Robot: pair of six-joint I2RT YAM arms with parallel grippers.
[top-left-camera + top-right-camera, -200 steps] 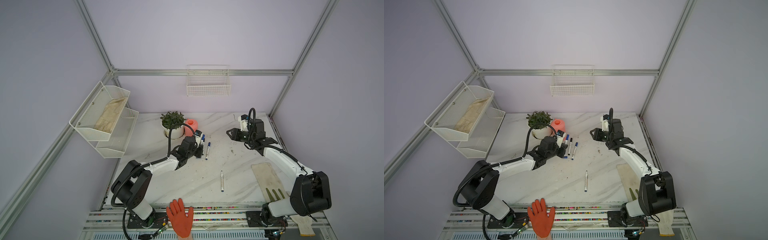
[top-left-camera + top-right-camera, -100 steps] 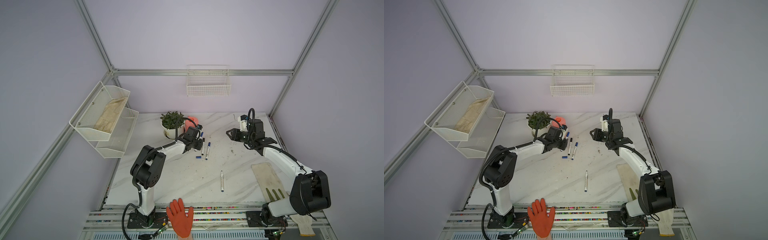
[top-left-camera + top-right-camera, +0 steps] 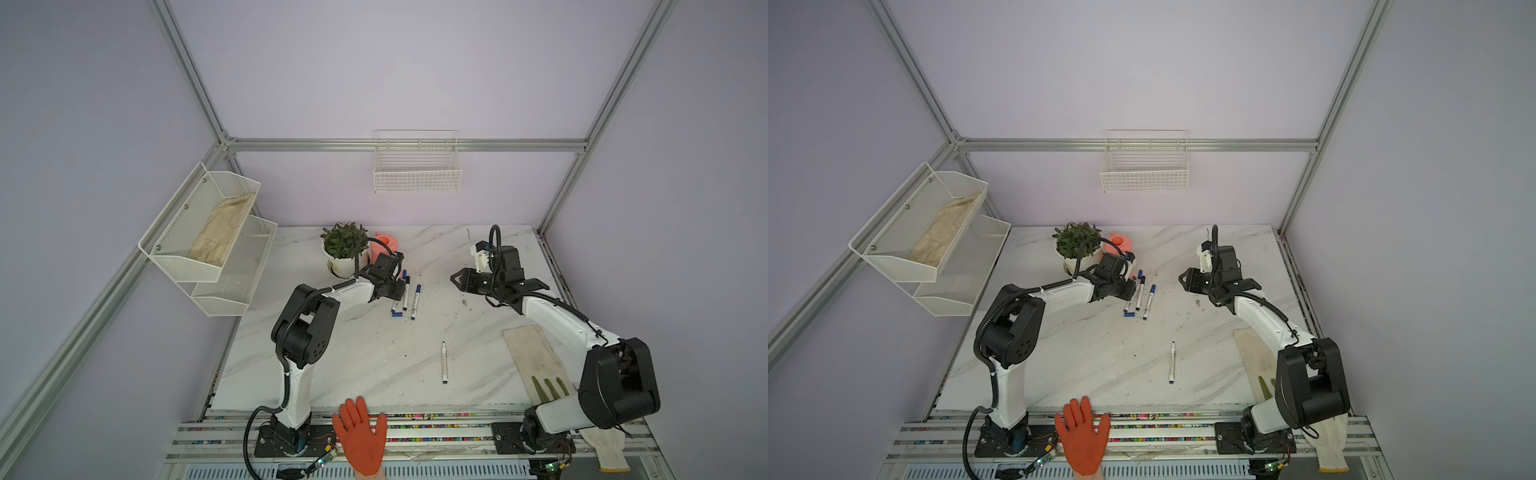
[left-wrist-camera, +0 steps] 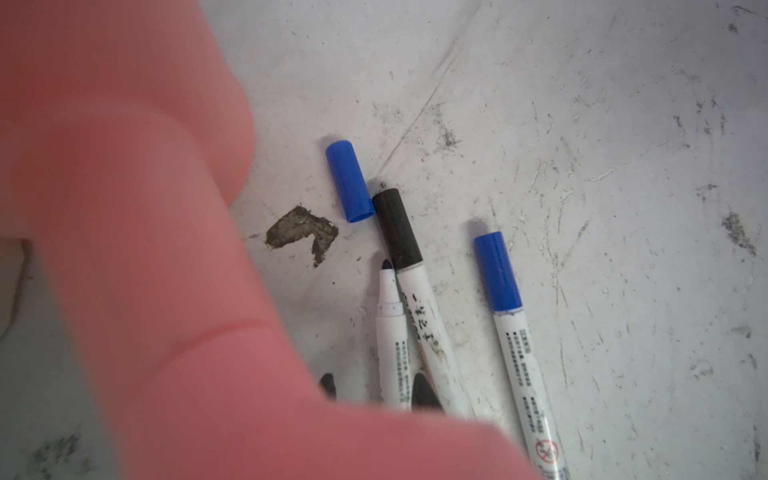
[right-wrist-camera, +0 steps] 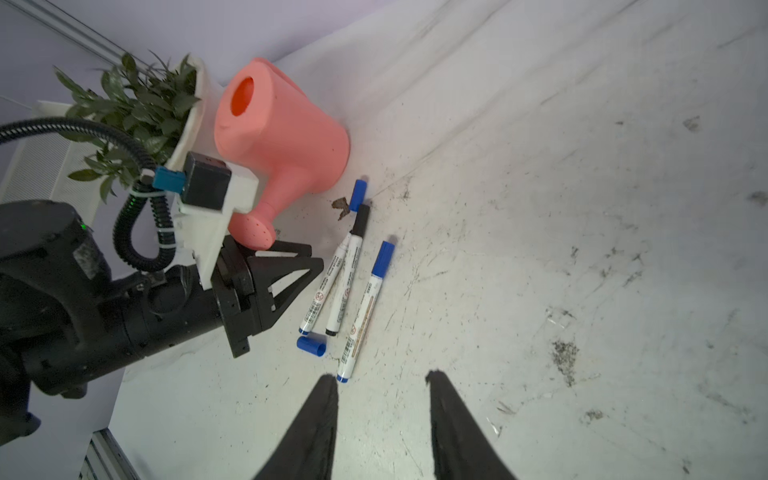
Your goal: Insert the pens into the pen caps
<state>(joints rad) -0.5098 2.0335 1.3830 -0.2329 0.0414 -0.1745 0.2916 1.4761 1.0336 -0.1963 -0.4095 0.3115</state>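
1. A white marble tabletop (image 3: 353,357) seen from above.
2. Toward the back edge, left of the middle, three pens lie side by side next to a pink watering can (image 5: 282,137) and a plant pot (image 3: 340,269). Their long axes run roughly back to front.
3. The black-capped pen (image 4: 419,307) and the blue-capped pen (image 4: 515,357) point their caps toward the back edge.
4. The uncapped pen (image 4: 392,332) lies against the black-capped pen, its bare dark tip also toward the back edge.
5. The rear loose cap (image 4: 349,183), blue, lies just behind the black cap.
6. The front loose cap (image 5: 311,346), also blue, lies crosswise just beside the uncapped pen's blue tail.
7. The left hand (image 5: 316,256) is slightly parted, with one of its fingertips (image 4: 424,392) on each side of the uncapped pen. It is not pinching the pen, which lies flat.
8. The right hand (image 5: 380,374) is spread and empty, over the right side, well apart from the pens.
9. The lone pen (image 3: 444,362), uncapped, lies near the middle, closer to the front edge. Its long axis runs back to front, dark tip toward the back edge and blue tail toward the front.
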